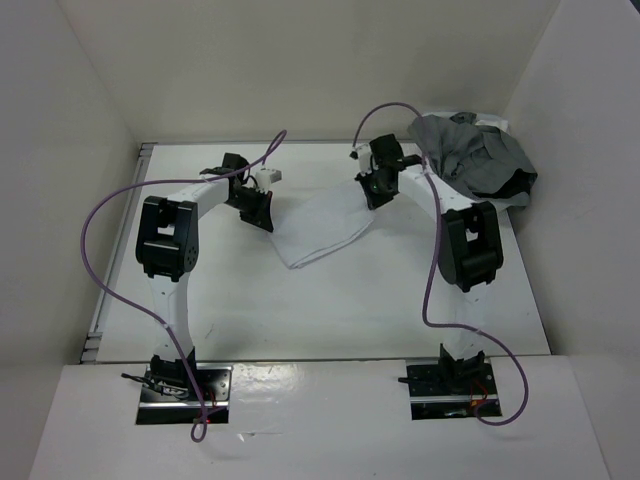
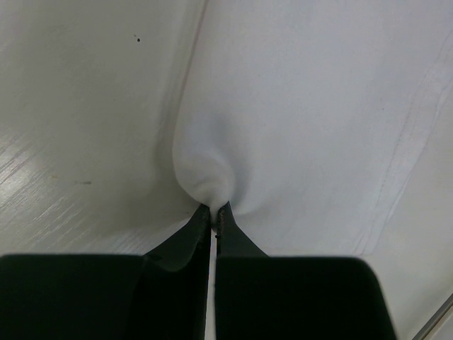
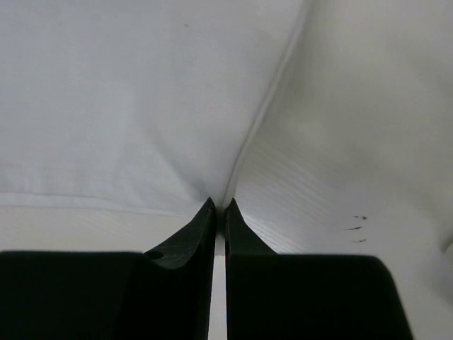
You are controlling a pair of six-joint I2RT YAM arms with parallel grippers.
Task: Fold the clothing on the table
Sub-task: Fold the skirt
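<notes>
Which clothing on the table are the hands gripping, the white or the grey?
The white garment, pinched by the left hand and right hand and spread between them. The grey pile lies bunched in the far right corner, no hand on it.

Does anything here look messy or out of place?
Yes. A crumpled gray clothes heap sits bunched in the far right corner of the table. The white cloth is smooth between the left pincer and right pincer, both shut on it.
</notes>
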